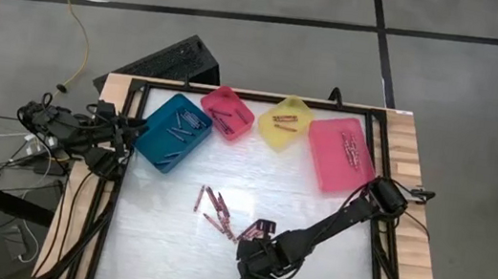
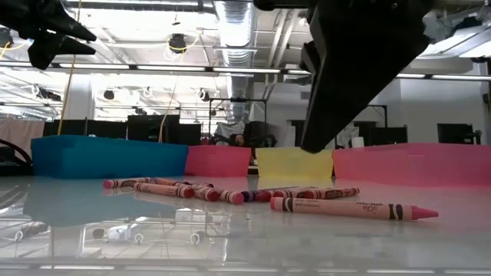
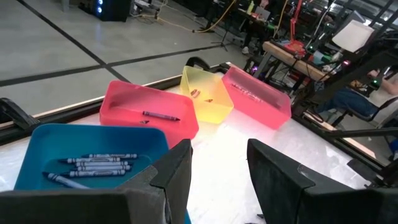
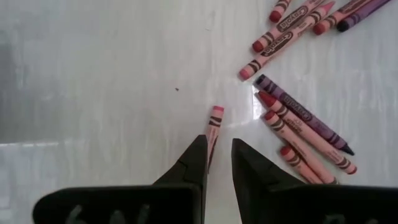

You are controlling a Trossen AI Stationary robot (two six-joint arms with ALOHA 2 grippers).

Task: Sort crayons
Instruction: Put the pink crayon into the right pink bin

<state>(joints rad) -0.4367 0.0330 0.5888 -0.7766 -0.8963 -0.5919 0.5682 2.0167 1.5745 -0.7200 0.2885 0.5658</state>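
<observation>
Several red and pink crayons and two purple ones (image 4: 303, 116) lie loose on the white table (image 1: 158, 243), in a cluster (image 1: 220, 213) near the middle. One pink crayon (image 4: 215, 122) lies apart, flat on the table (image 2: 353, 208). My right gripper (image 4: 219, 144) hovers just above this crayon's blunt half. It slants down toward the table's left and is narrowly open, and its left finger hides the crayon's near end. My left gripper (image 3: 217, 168) waits open and empty, raised beside the table's left edge (image 1: 86, 133).
Along the far edge stand a teal bin (image 1: 173, 131) with grey-blue crayons, a small pink bin (image 1: 229, 114), a yellow bin (image 1: 286, 123) and a larger pink bin (image 1: 343, 154), each holding a few crayons. A black frame (image 1: 117, 190) rims the table.
</observation>
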